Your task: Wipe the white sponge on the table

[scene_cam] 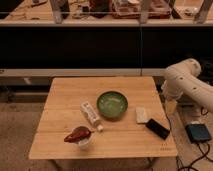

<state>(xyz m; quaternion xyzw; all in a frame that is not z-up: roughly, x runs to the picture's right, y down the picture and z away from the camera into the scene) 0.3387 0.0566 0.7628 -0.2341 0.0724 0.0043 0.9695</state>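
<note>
The gripper (171,107) hangs from the white arm (186,82) just beyond the right edge of the table (65,95), a little above the height of its top. Whether it is released or clenched, I cannot tell. It holds nothing that I can see.

The white sponge (142,115) lies flat on the table, near the gripper, to its left in the picture. The black phone (157,128) lies below-left of the gripper, just beside the sponge. Farther left is the green bowl (112,104), then the white bottle (90,115) on its side. Farthest from the gripper stands a small white cup (84,142) with something red (77,134) on it.
</note>
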